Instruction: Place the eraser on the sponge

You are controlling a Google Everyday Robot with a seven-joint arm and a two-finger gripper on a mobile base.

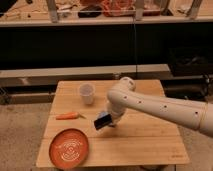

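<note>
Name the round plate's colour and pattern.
Plate: orange, white markings; camera view. Tool grips eraser mid-table.

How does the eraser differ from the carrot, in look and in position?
The eraser is black and blocky; the carrot is orange, long and thin. The eraser is tilted, held in the pincer over the middle of the table; the carrot lies flat on the wood to its left, and nothing touches it. Both are small things, neither as tall as the white cup.
</note>
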